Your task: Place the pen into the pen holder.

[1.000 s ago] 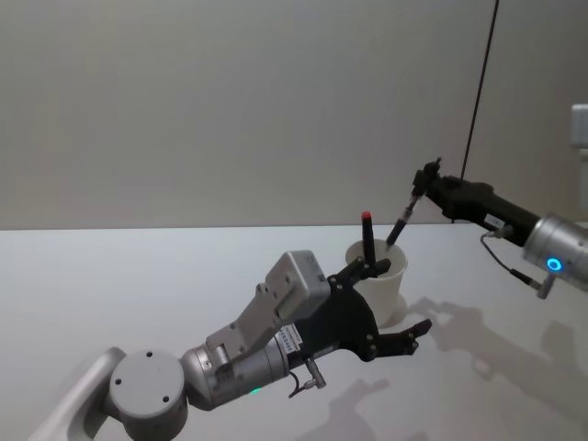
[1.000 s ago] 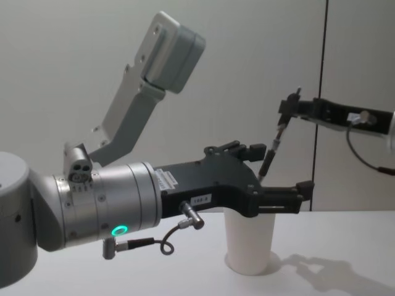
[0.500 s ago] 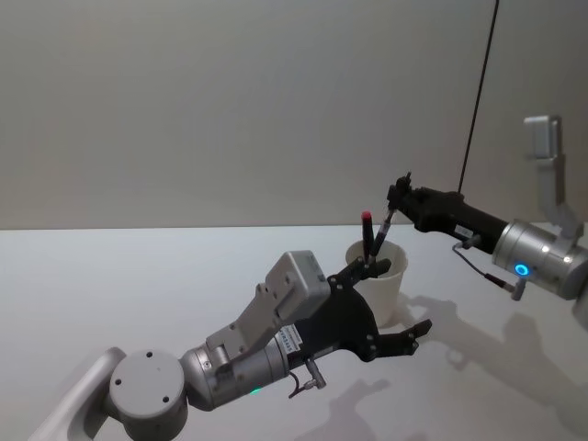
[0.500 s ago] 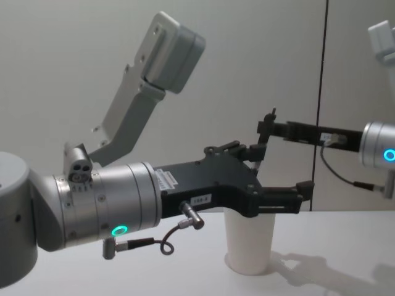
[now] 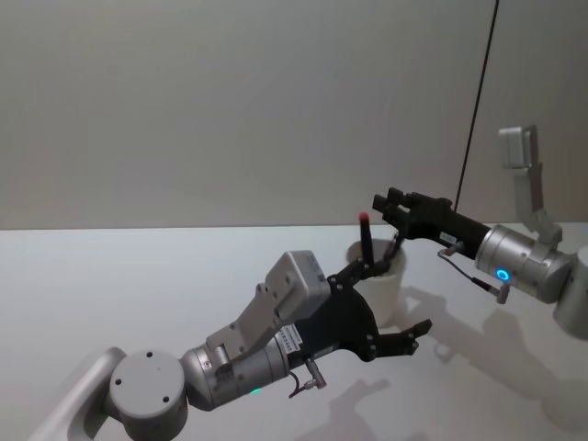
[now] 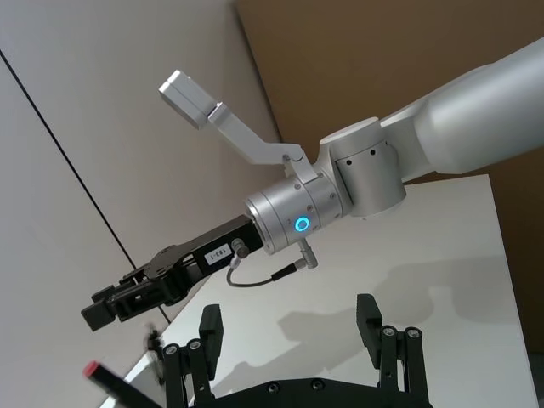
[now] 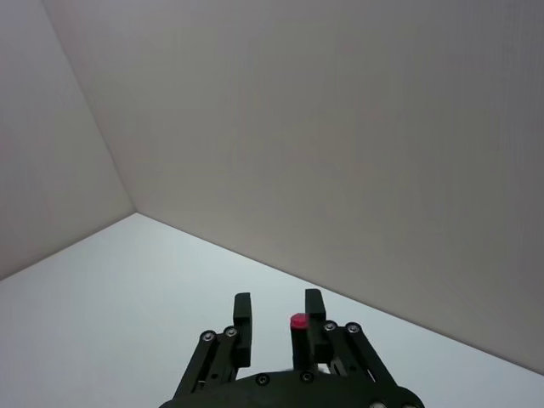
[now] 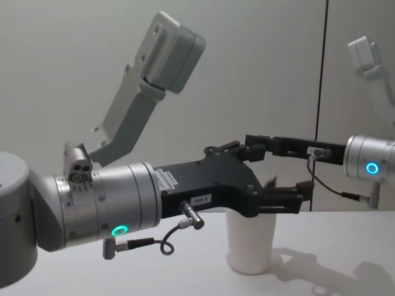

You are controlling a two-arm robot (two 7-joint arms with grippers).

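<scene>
The pen holder (image 5: 384, 289), a white paper cup, stands on the table, and in the chest view it (image 8: 250, 246) sits below my left gripper. A dark pen (image 5: 394, 247) leans inside it, its top (image 8: 270, 182) just above the rim. A red-capped pen (image 5: 365, 237) also stands in the cup. My right gripper (image 5: 384, 206) hovers just above the cup, open, with nothing between its fingers (image 7: 276, 319). My left gripper (image 5: 395, 299) is open, both fingers to one side of the cup, apart from it.
The white table (image 5: 138, 276) runs to a plain wall. A dark cable (image 5: 478, 92) hangs down the wall at the right. My left arm's body (image 8: 92, 209) takes up the near left. In the right wrist view the red cap (image 7: 298, 321) shows past the fingers.
My right gripper has come left and down over the cup. The dark pen it held now rests in the cup, free of the fingers. My left arm has not moved.
</scene>
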